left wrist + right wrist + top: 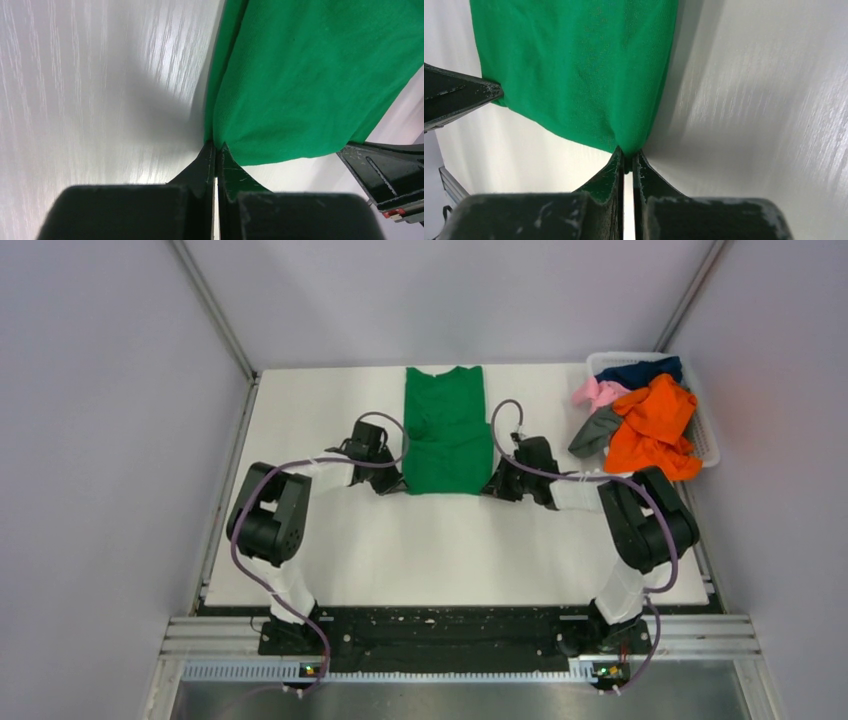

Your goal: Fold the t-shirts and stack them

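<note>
A bright green t-shirt (446, 430) lies at the back middle of the white table, sides folded in, collar at the far edge. My left gripper (393, 483) is shut on its near left corner, which shows pinched in the left wrist view (300, 90). My right gripper (497, 484) is shut on its near right corner, seen in the right wrist view (584, 75). Both corners are held just above the table. Orange (652, 427), grey (594, 432), pink (598, 392) and navy blue (640, 370) t-shirts are heaped in the basket at the right.
A white plastic basket (708, 440) stands at the table's back right corner, with shirts spilling over its left rim. Grey walls close in the table on the left, back and right. The other gripper's black finger shows in each wrist view.
</note>
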Robot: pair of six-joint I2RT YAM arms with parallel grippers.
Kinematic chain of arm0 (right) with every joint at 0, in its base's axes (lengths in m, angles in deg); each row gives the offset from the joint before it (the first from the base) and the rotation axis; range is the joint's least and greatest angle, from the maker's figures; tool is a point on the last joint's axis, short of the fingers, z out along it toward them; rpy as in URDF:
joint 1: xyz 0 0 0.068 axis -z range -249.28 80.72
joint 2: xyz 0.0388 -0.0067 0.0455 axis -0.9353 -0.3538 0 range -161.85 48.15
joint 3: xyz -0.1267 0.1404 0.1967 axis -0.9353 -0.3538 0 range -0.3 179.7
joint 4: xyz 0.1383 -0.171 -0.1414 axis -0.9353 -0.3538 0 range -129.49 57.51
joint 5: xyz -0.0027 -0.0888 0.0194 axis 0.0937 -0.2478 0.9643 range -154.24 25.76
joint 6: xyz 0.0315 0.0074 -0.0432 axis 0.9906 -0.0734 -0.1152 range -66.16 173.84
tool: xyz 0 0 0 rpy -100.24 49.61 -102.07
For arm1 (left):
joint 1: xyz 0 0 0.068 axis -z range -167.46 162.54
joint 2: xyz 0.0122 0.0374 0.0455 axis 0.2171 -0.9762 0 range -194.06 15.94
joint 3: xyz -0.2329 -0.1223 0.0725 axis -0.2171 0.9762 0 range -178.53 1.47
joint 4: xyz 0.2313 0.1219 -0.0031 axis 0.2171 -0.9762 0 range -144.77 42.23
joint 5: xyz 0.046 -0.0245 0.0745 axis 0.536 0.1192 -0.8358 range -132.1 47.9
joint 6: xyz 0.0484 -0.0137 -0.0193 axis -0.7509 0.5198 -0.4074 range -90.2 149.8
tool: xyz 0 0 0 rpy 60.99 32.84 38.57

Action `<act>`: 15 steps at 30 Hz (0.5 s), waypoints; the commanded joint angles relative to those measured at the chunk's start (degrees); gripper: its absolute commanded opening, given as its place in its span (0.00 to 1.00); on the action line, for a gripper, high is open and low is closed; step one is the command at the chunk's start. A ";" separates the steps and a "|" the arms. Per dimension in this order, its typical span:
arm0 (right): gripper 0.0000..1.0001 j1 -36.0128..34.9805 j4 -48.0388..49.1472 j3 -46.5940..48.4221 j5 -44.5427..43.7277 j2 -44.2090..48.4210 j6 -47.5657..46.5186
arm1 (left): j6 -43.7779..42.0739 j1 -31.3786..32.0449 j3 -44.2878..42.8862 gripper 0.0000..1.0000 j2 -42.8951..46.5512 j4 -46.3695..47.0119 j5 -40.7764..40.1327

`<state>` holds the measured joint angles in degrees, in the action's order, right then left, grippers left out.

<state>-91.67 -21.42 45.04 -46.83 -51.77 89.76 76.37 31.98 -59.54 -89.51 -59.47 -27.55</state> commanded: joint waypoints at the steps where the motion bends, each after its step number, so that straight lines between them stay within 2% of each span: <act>1: 0.00 -1.69 -2.51 -2.48 -0.13 4.20 -2.50 | -0.72 2.12 6.31 0.00 6.08 -1.88 -1.60; 8: 0.00 -8.70 -6.99 -14.67 6.88 19.96 -1.85 | 1.97 6.91 21.75 0.00 26.13 -2.04 -3.56; 12: 0.00 -15.23 -12.74 -20.40 8.73 35.20 0.68 | 7.26 13.09 28.23 0.00 39.91 -7.64 -7.26; 15: 0.00 -16.87 -19.68 -20.74 10.62 46.08 1.76 | 11.08 16.62 32.32 0.00 51.97 -9.57 -7.38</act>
<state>-106.54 -33.53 24.36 -40.08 -17.36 89.52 81.31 44.83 -31.28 -50.23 -65.72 -32.51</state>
